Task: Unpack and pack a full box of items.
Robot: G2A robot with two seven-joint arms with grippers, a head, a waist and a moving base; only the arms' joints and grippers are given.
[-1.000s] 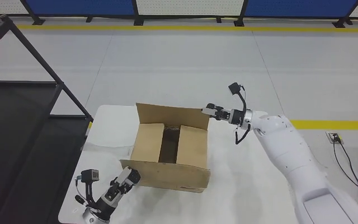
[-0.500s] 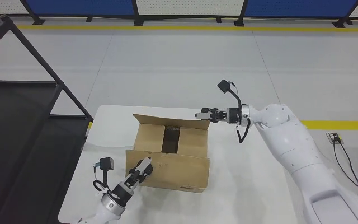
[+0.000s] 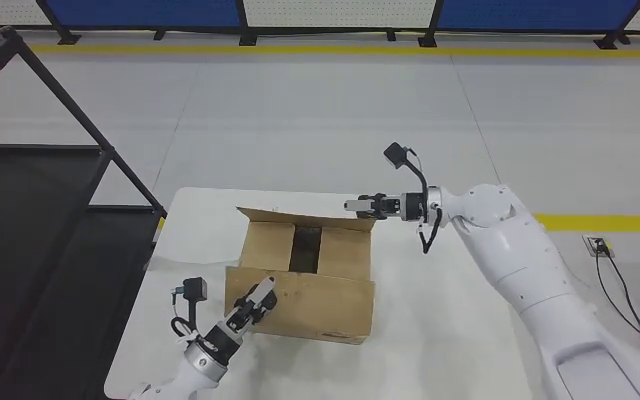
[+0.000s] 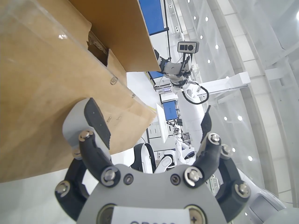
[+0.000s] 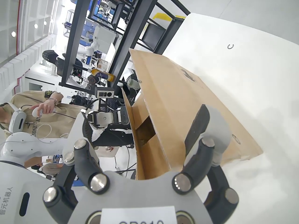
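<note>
Left gripper (image 3: 262, 298) is placed at the near flap (image 3: 300, 275) of the brown cardboard box (image 3: 320, 322), fingers apart. Box is set mid white table (image 3: 440, 330). Right gripper (image 3: 352, 207) has its fingers spread astride the far flap (image 5: 175, 99). Nothing unpacked yet, apparently.

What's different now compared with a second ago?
The left gripper moved in to the box's near flap, which now stands higher. The right gripper moved in over the corner of the far flap, which leans further inward. The box kept its place on the table; both grippers are open, holding nothing.
</note>
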